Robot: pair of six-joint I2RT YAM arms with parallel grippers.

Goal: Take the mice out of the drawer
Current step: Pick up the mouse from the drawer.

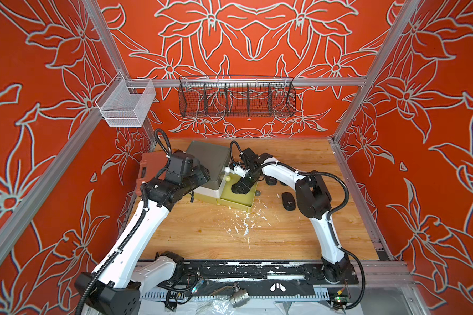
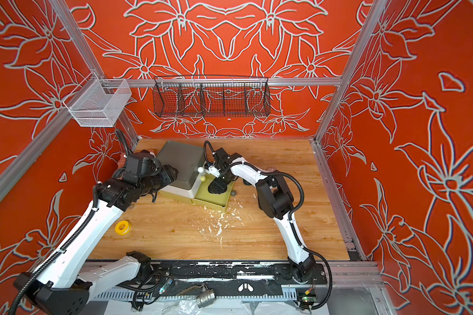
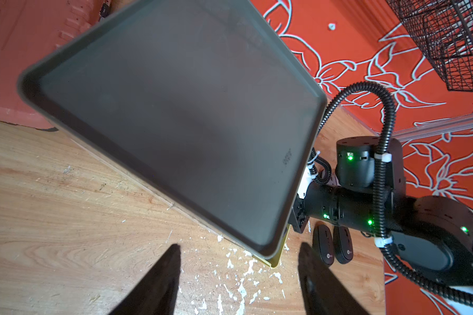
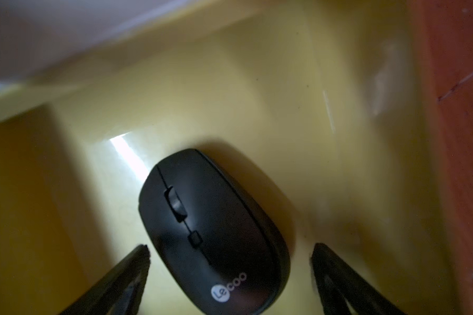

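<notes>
The yellow-green drawer (image 1: 238, 206) (image 2: 210, 203) stands pulled out of the grey-topped drawer unit (image 1: 210, 158) (image 3: 175, 122). One black mouse (image 4: 213, 231) with a pale logo lies on the drawer floor (image 4: 230, 95). My right gripper (image 4: 230, 246) (image 1: 242, 186) (image 2: 216, 188) reaches down into the drawer. It is open, with a finger on each side of the mouse's rear and a gap to each. More black mice (image 1: 288, 201) (image 1: 271, 180) (image 3: 324, 248) lie on the table right of the drawer. My left gripper (image 3: 238, 248) (image 1: 205, 176) hovers open and empty by the unit's left side.
A red-brown case (image 1: 148, 169) lies left of the unit. A yellow tape roll (image 2: 122, 227) sits on the wooden table near the left arm. White flecks (image 1: 243, 221) are scattered in front of the drawer. A black wire basket (image 1: 236, 96) and a white mesh basket (image 1: 126, 105) hang on the frame.
</notes>
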